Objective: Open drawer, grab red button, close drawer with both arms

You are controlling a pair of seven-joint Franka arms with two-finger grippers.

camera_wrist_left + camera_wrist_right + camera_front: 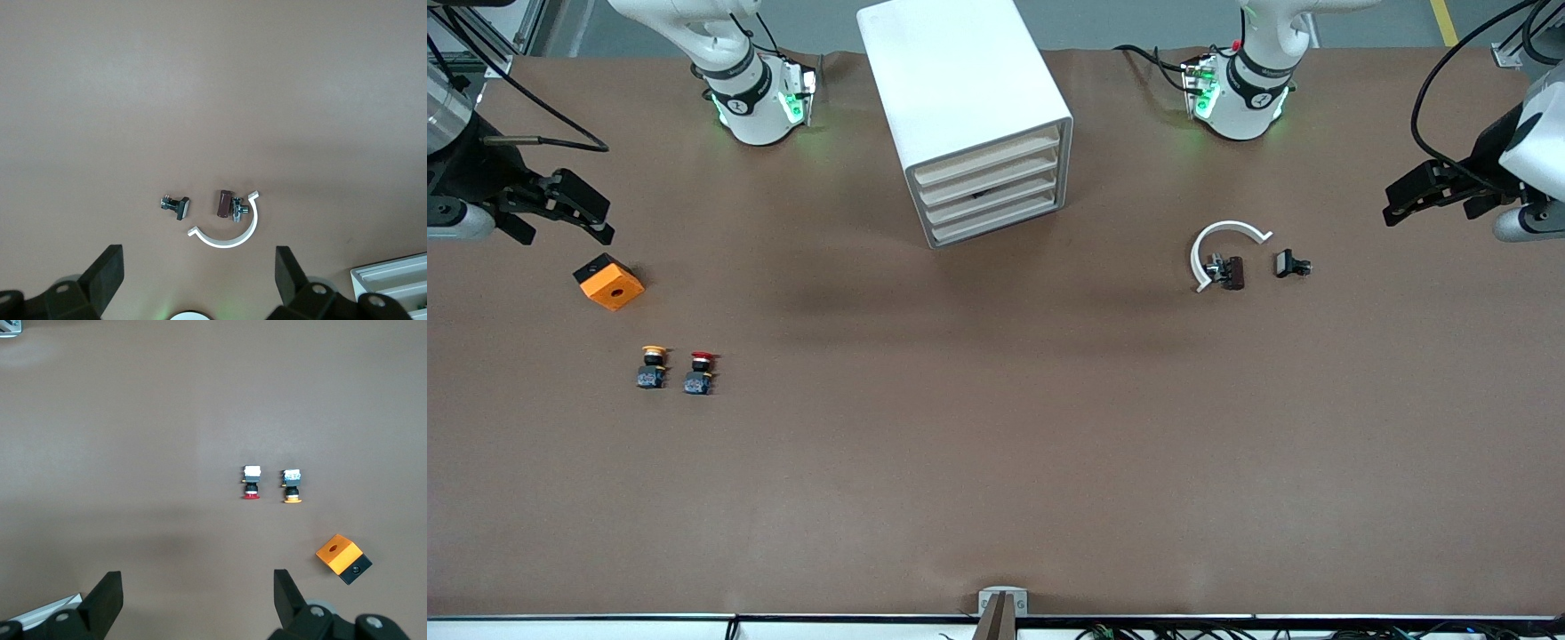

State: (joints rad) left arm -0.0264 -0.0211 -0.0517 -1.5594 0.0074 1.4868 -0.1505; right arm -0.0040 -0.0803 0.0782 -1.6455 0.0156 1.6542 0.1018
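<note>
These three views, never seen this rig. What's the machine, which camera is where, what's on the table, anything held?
Two robot arms are bolted at one edge of a brown table. The wide picture comes from a high camera facing them; the other two come from cameras on each arm's wrist, looking down past the jaws.

The left gripper and right gripper hang at the table's two ends, jaws open, holding nothing.

Between the bases stands a white drawer cabinet, all drawers shut. Toward the right arm's end lie an orange cube, a yellow-capped button and, beside it, the red-capped button. Toward the left arm's end lie a white curved clip, a dark brown part and a small black part.
</note>
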